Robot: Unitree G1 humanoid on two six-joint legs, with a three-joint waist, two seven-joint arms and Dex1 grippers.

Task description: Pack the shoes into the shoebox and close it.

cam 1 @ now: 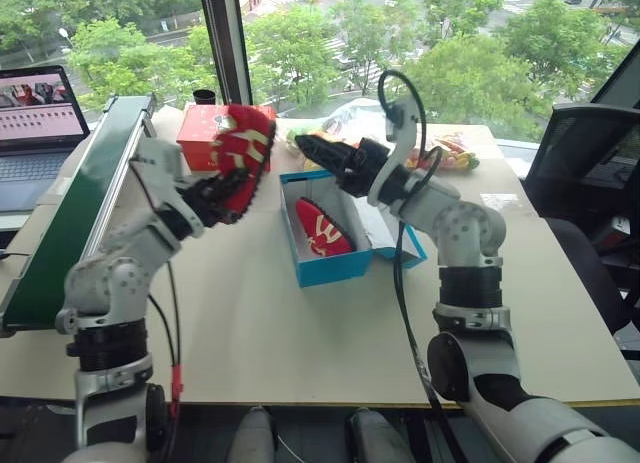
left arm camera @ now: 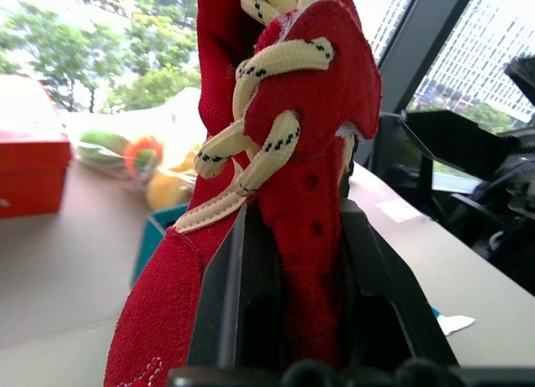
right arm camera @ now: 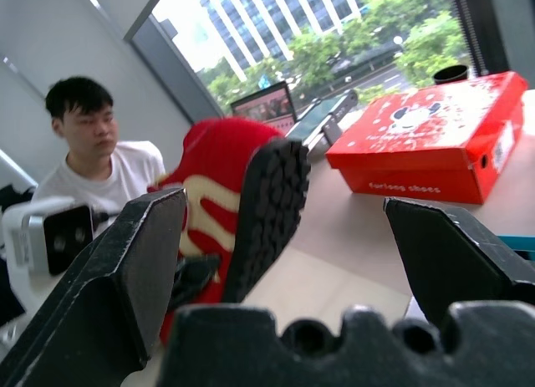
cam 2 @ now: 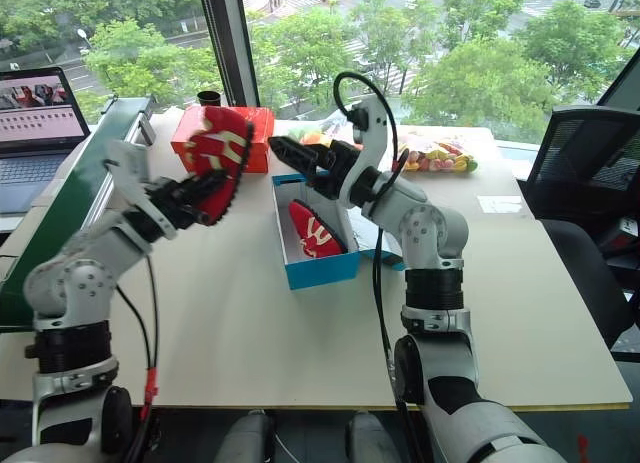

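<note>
Clamped in the left pincer point(cam 1: 222, 195), one red fabric shoe point(cam 1: 243, 148) is held aloft; the other point(cam 1: 322, 228) is packed in the open blue cardboard shoebox point(cam 1: 330, 268); the right pincer point(cam 1: 318, 151) is spread, empty.

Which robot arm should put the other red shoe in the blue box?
Probably the left: its gripper is already shut on the shoe, raised beside the shoebox. The right gripper hangs open and empty above the box.
</note>
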